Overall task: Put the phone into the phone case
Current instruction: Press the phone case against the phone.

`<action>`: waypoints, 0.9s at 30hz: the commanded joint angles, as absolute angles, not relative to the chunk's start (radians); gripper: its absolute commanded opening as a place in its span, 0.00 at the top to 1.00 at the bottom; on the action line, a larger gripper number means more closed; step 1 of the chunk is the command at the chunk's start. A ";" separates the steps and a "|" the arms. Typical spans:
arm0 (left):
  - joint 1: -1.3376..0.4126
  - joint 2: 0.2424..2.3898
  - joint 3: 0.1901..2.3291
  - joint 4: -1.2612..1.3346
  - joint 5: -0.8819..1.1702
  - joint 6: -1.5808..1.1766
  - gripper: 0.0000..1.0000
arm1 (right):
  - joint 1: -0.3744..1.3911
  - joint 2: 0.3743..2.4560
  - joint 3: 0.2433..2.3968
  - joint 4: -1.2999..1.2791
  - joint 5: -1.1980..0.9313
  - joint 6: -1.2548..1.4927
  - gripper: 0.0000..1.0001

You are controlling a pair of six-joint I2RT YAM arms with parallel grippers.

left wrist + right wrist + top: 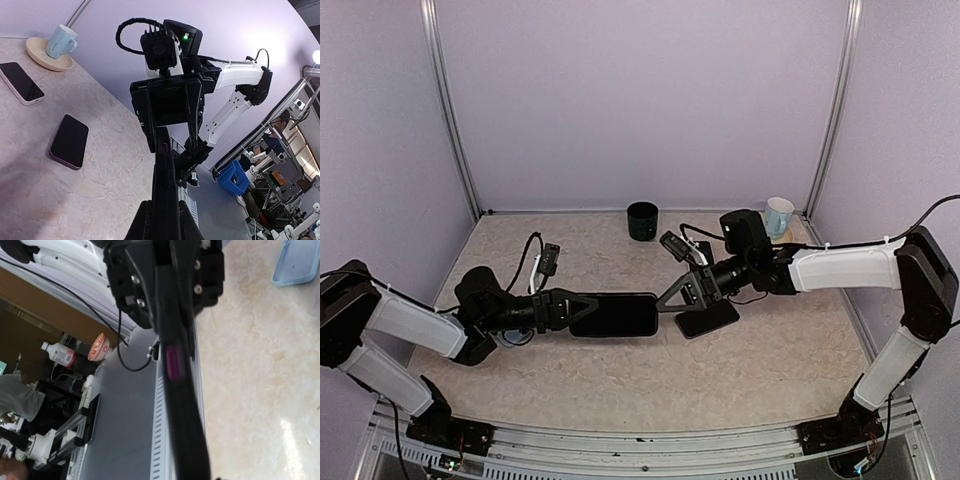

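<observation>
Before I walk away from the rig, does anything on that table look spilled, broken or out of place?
Nothing stands out. The black rectangular phone is held above the marbled beige table by the left fingers; a second dark phone lies flat; nothing spilled.

The table (620, 385) is beige marble; the phone (615, 315) black (a purple side button); the cup (642, 221) black; the mug (779, 214) pale blue.

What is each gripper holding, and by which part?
Left gripper clamps the black phone by one short end. Right gripper stands open at the opposite end, gripping nothing.
</observation>
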State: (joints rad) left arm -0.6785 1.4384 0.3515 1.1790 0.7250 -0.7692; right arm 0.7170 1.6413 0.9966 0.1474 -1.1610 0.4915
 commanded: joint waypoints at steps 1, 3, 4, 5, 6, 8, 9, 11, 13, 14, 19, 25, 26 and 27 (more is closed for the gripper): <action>-0.665 1.398 0.336 1.300 0.700 -0.777 1.00 | 0.714 1.609 0.951 0.200 -1.129 0.518 0.55; -0.664 1.397 0.334 1.309 0.699 -0.783 1.00 | 0.714 1.608 0.941 0.218 -1.121 0.530 0.54; -0.664 1.397 0.334 1.312 0.698 -0.785 1.00 | 0.715 1.609 0.935 0.231 -1.122 0.539 0.54; -0.664 1.397 0.334 1.314 0.695 -0.785 1.00 | 0.718 1.610 0.930 0.246 -1.125 0.548 0.54; -0.663 1.397 0.334 1.315 0.693 -0.786 1.00 | 0.721 1.610 0.927 0.254 -1.123 0.552 0.54; -0.663 1.397 0.333 1.317 0.687 -0.787 1.00 | 0.729 1.615 0.933 0.251 -1.109 0.550 0.54; -0.663 1.396 0.333 1.320 0.684 -0.788 1.00 | 0.733 1.620 0.938 0.244 -1.104 0.546 0.54; -0.662 1.395 0.331 1.321 0.679 -0.790 1.00 | 0.736 1.630 0.945 0.235 -1.098 0.544 0.54; -0.661 1.396 0.331 1.322 0.674 -0.791 1.00 | 0.739 1.638 0.950 0.231 -1.092 0.546 0.54; -0.660 1.395 0.331 1.322 0.673 -0.792 1.00 | 0.740 1.641 0.953 0.229 -1.090 0.546 0.55; -0.657 1.388 0.328 1.321 0.662 -0.791 1.00 | 0.747 1.658 0.970 0.215 -1.082 0.546 0.59; -0.657 1.388 0.331 1.327 0.660 -0.794 1.00 | 0.757 1.678 0.994 0.196 -1.069 0.543 0.61; -0.657 1.389 0.332 1.328 0.660 -0.796 1.00 | 0.760 1.684 0.998 0.193 -1.068 0.542 0.61; -0.657 1.391 0.334 1.328 0.661 -0.796 1.00 | 0.762 1.688 1.002 0.188 -1.067 0.542 0.61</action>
State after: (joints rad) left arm -0.6624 1.4158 0.3252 1.2304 0.6720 -0.7853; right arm 0.7464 1.6615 0.9668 0.2081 -1.0859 0.5446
